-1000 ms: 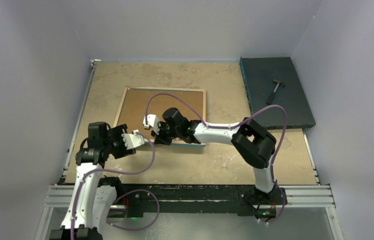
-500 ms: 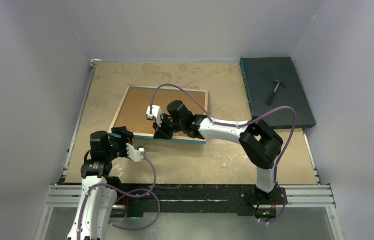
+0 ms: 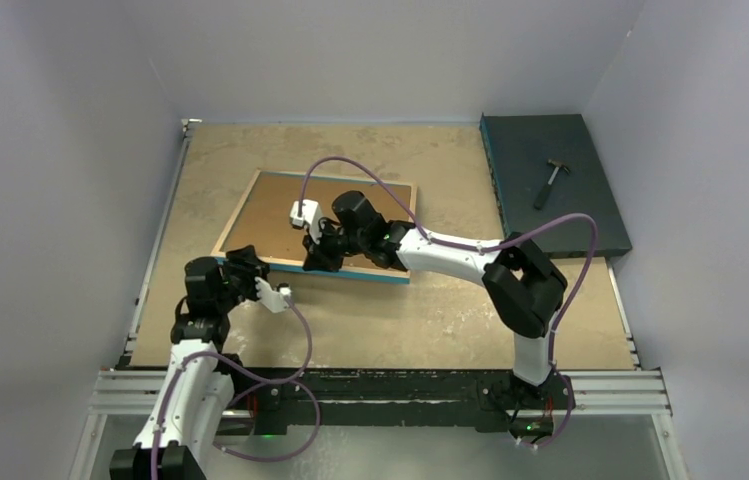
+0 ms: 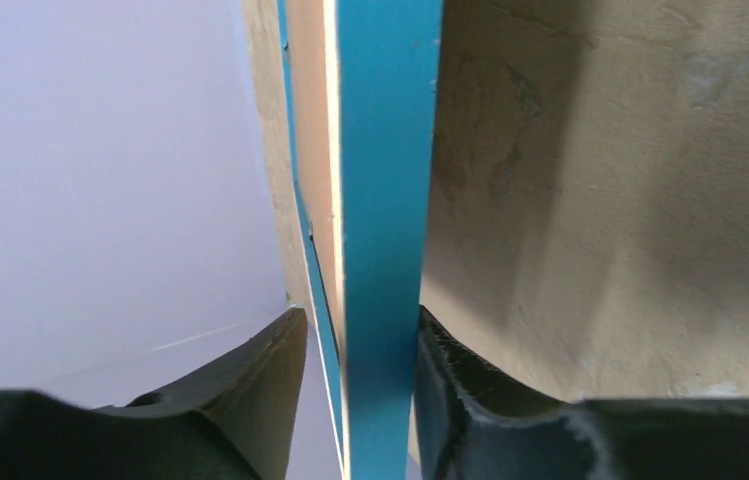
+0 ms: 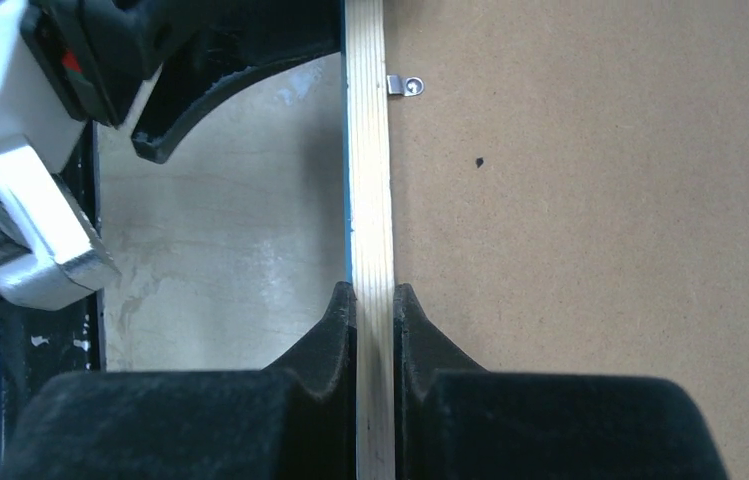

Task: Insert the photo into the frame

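My left claw straddles the blue edge of the frame at its 7 o'clock corner. It is half closed, with one pad against the edge and a gap at the other, so it has no grip yet. A second ago this claw stood wider and sat a little nearer to me. It has since swung round at the corner while narrowing. My right claw stays pinched on the pale wooden rail of the near side, and the frame's near side has been raised.

I judge I am about to pass the frame to my left claw and let go with my right.

The photo is nowhere in sight. The backing board fills the frame's back and a small metal clip sits over its edge. I cannot tell whether the print lies beneath. If it does not, that board and its clips stand in my way.

At 2 o'clock on the table lies a dark slab with a hammer, well apart from my work.
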